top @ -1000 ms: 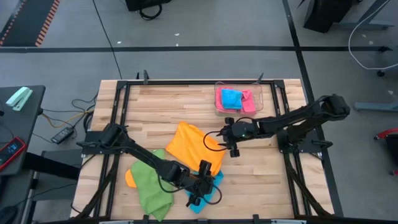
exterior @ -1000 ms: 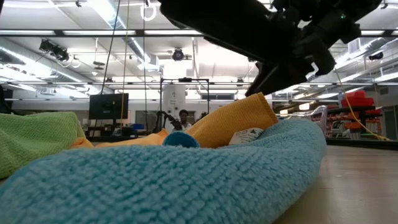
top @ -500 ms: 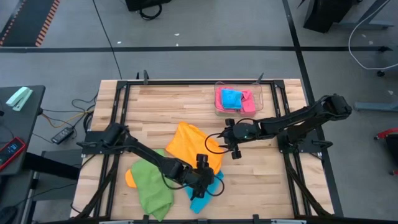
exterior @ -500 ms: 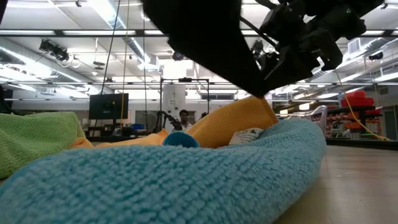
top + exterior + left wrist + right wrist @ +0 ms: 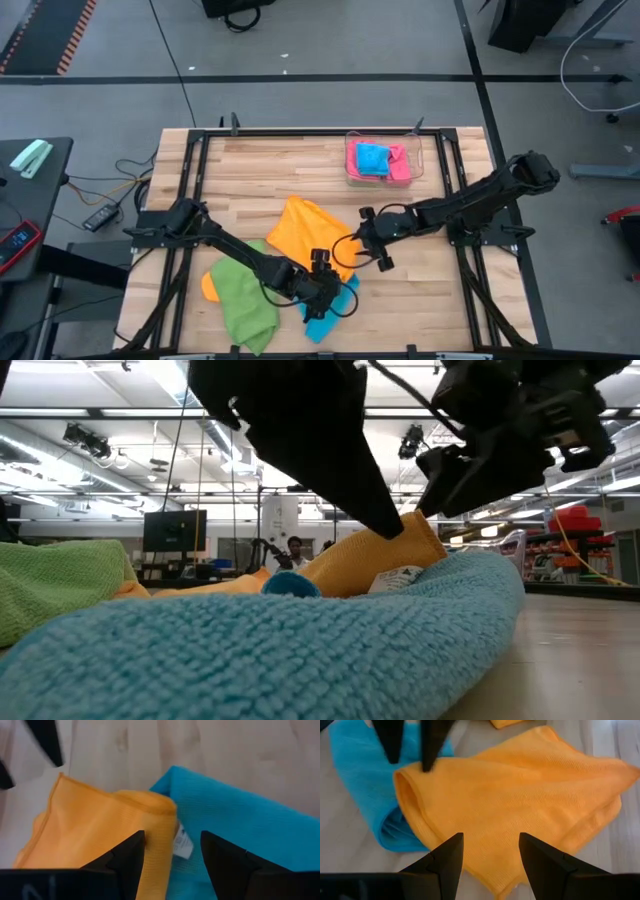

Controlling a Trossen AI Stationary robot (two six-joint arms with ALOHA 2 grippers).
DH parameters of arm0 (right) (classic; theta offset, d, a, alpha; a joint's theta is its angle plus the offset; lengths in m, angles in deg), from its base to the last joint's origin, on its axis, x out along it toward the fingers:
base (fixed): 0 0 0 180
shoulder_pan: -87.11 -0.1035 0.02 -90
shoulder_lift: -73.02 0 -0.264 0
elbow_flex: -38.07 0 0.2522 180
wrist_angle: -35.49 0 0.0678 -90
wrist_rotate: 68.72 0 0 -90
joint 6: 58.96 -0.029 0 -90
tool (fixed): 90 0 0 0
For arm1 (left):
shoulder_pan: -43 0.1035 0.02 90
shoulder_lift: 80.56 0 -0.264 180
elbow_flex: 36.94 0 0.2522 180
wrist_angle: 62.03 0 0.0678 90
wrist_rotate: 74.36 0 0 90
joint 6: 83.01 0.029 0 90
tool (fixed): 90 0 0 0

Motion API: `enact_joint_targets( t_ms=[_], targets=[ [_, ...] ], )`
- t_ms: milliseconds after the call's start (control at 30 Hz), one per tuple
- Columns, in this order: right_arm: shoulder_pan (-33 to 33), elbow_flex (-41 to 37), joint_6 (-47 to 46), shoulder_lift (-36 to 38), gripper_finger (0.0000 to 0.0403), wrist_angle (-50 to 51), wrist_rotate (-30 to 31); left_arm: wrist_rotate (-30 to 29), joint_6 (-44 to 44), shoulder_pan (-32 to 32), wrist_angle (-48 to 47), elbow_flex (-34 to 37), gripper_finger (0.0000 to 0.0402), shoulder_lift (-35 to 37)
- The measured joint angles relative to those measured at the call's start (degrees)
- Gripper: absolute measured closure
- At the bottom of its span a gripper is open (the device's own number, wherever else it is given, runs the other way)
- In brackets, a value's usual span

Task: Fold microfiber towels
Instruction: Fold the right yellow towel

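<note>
Microfiber towels lay in a loose heap on the near half of the wooden table (image 5: 260, 170). Nearest the front edge was the sky-blue towel (image 5: 330, 318), bunched and rolled, filling the foreground of the low view (image 5: 300, 650). Just beside it, toward the left front corner, sat the crumpled green towel (image 5: 243, 300), with a scrap of a second orange cloth (image 5: 209, 287) showing from under its edge. The large orange towel (image 5: 310, 232) spread toward the table's middle, its near corner lapping over the blue one; a small white label (image 5: 182, 843) showed where the two met.

The left gripper (image 5: 326, 278) hung low over that overlap, fingers (image 5: 127, 857) parted with a clear gap between them, straddling the orange towel's folded edge and holding nothing. The right gripper (image 5: 372, 240) was a little farther back, just off the orange towel's right edge, its fingers (image 5: 445, 860) likewise apart and pointed down at the orange cloth, gripping nothing.

Toward the far right of the table stood a clear plastic tray (image 5: 415, 160) holding a folded blue towel (image 5: 372, 158) on top of pink ones. Beyond the table, in the low view, a person (image 5: 294, 548) was visible deep in the room.
</note>
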Motion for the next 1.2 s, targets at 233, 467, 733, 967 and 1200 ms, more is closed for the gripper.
enact_joint_targets(
  t_ms=[233,467,733,967,1200],
  targets=[
    [-1.33,0.00,1.25,0.02,0.0202,-0.87,1.66,-0.70,-1.52,0.59,-0.09,0.00,0.0202,0.00],
    [-1.31,0.00,0.93,0.02,0.0202,-1.05,1.84,-0.48,-2.80,0.85,-0.37,0.03,0.0220,-0.94],
    [-1.31,0.00,0.89,0.02,0.0202,-0.96,1.79,-1.29,-5.88,1.58,-0.31,0.04,0.0306,-0.90],
    [-1.31,0.00,-1.02,0.02,0.0202,0.08,1.75,-1.28,-7.72,1.85,-2.64,0.06,0.0389,-0.33],
    [-3.84,0.00,-9.24,0.07,0.0186,3.32,4.17,-1.11,-9.83,2.12,-9.58,0.04,0.0392,4.07]
  ],
)
